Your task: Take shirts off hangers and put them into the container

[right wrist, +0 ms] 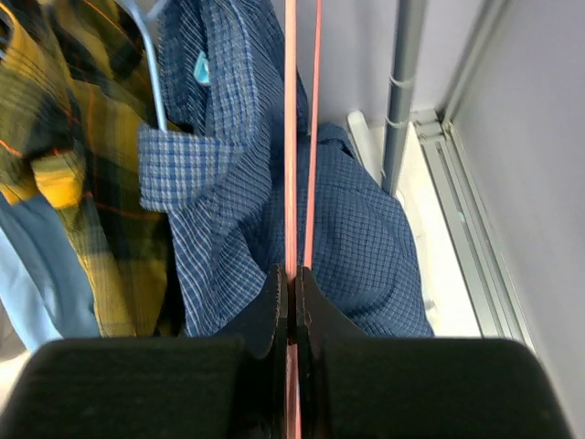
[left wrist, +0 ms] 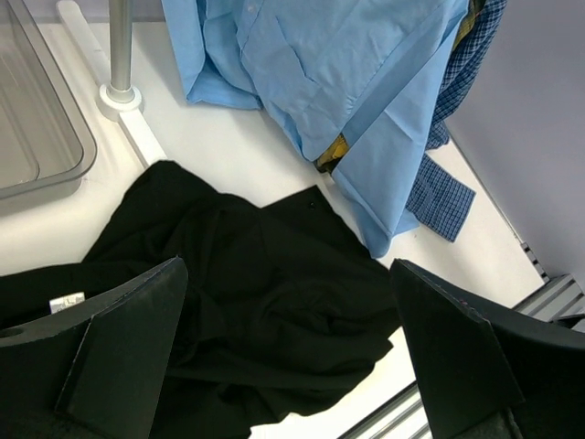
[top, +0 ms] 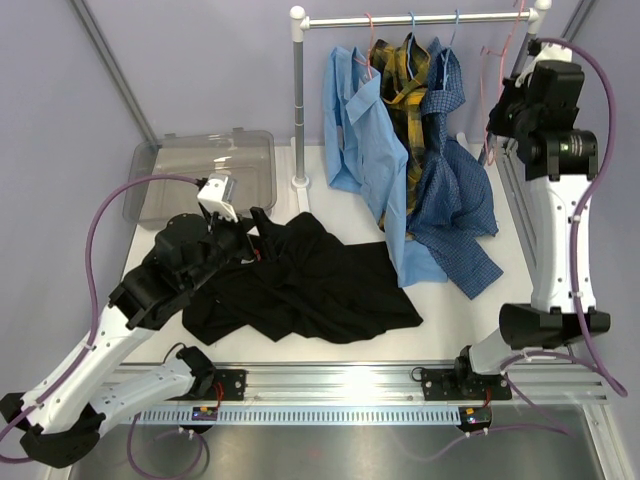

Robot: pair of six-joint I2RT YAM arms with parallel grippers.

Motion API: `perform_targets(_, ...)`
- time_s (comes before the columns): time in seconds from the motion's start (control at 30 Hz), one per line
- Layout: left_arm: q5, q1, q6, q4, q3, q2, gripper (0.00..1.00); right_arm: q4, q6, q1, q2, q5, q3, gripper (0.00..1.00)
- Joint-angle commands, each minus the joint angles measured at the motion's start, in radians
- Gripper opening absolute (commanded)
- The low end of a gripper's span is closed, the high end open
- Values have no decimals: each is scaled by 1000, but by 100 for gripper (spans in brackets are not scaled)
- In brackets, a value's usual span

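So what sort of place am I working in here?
Most likely a lab test cell rather than a home: plain lilac walls with metal struts, a white table edged by an aluminium track, and a small silver rail on posts holding shirts.

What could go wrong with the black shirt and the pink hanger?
The crumpled black shirt sprawls wide, so the open left gripper may pinch only one fold and leave cloth hanging over the rim of the smoky-grey plastic tub. The right gripper is shut on a thin pink wire hanger beside the dark blue checked shirt; moving it might snag that shirt.
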Motion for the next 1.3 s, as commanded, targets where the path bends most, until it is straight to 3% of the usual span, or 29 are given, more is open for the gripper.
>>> perform_targets(0.0,8,-3,-8,5,-12,-12,99,45,-46,-28,79,-83,111,0)
perform_targets(0.27,-3,-4,-15,0,-37,-1,99,-2,-40,-65,246,-126,290,0)
perform_targets(0.73,14,-4,-75,-20,-115,26,99,79,-32,-78,184,-114,57,2)
perform_targets(0.83,19,-3,-100,-35,-132,48,99,78,-30,-76,150,-115,37,14)
perform_targets(0.97,19,-4,-132,-41,-157,63,99,91,-35,-76,76,-121,-16,43)
perform_targets(1.1,54,-4,-140,-41,-173,104,99,75,-58,-76,1,-126,-38,80)
perform_targets(1.17,84,-4,-158,-43,-181,146,99,68,-56,-76,-58,-129,-42,89)
perform_targets(1.2,91,-4,-182,-41,-184,161,99,73,-47,-76,-85,-129,-53,99)
perform_targets(1.27,98,-14,-210,-43,-186,225,99,110,-27,-76,-170,-132,-85,99)
